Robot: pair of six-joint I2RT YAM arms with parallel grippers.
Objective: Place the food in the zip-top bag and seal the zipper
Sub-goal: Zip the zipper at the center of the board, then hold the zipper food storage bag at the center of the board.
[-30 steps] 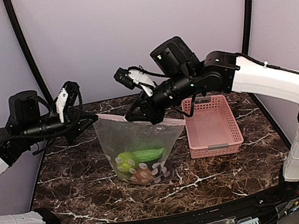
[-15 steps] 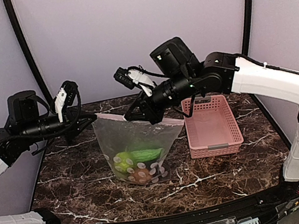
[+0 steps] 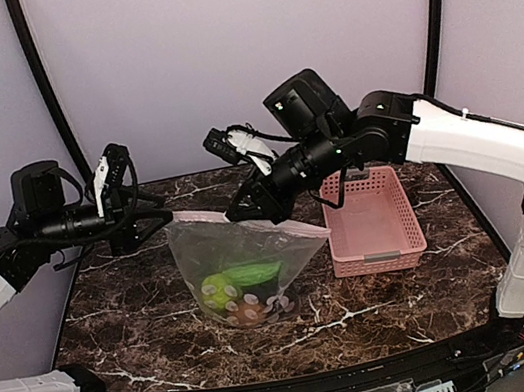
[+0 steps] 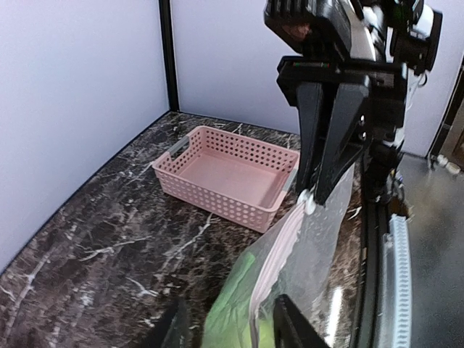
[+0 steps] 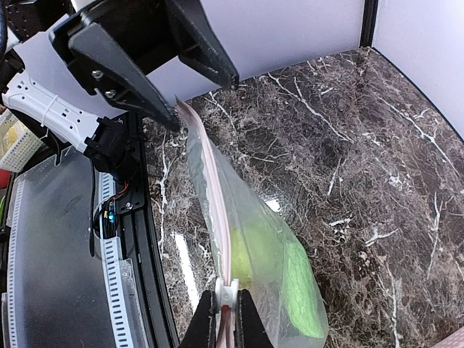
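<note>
Clamps right gripper [image 5: 226, 317] jaws tight on the zipper [image 5: 205, 174] slider [image 5: 226, 291], arm stretched leftward, wrist dipped. Has left gripper [image 4: 233, 320] jaws apart around the strip's other end, forearm level. Hangs zip-top bag [image 3: 250, 244] between both, food [image 3: 241, 279] inside, bottom on table [image 3: 130, 311].
</note>
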